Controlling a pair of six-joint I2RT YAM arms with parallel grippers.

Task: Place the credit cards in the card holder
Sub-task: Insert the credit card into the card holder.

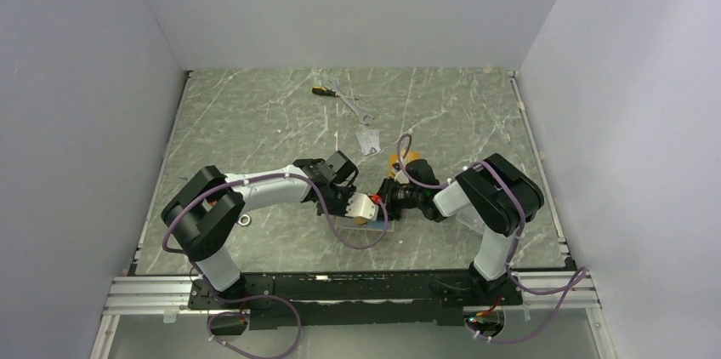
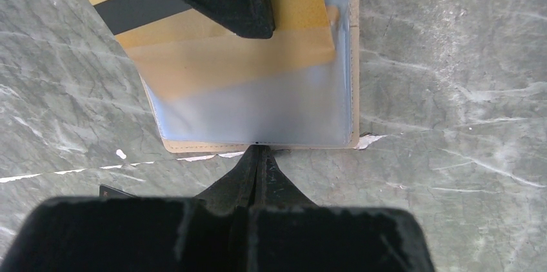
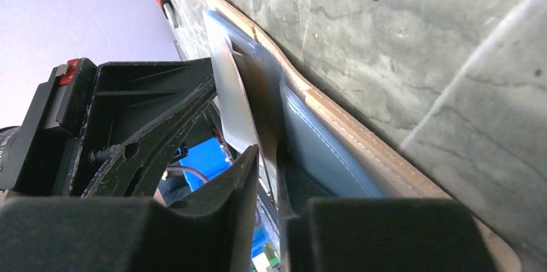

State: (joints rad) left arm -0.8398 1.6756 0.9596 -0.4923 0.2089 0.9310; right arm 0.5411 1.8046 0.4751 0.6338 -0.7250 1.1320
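The tan card holder [image 2: 206, 147] lies open on the table, its clear pocket facing up. It also shows in the top view [image 1: 367, 207] and in the right wrist view [image 3: 342, 127]. An orange-gold credit card [image 2: 193, 46] with a black stripe sits partly inside the clear pocket. My right gripper [image 3: 271, 162] is slightly open around this card's outer end; in the right wrist view the card [image 3: 235, 104] is nearly edge-on. My left gripper [image 2: 258, 151] is shut, with its tips touching the holder's near edge. A silver-grey card [image 1: 367, 139] lies further back. The black card is hidden.
A wrench [image 1: 353, 104] and a yellow-and-black-handled screwdriver [image 1: 320, 90] lie at the back of the table. An orange object [image 1: 401, 161] lies just behind my right wrist, partly hidden. A small metal ring [image 1: 245, 220] lies by the left arm. Both grippers [image 1: 374, 202] meet at the table's front centre.
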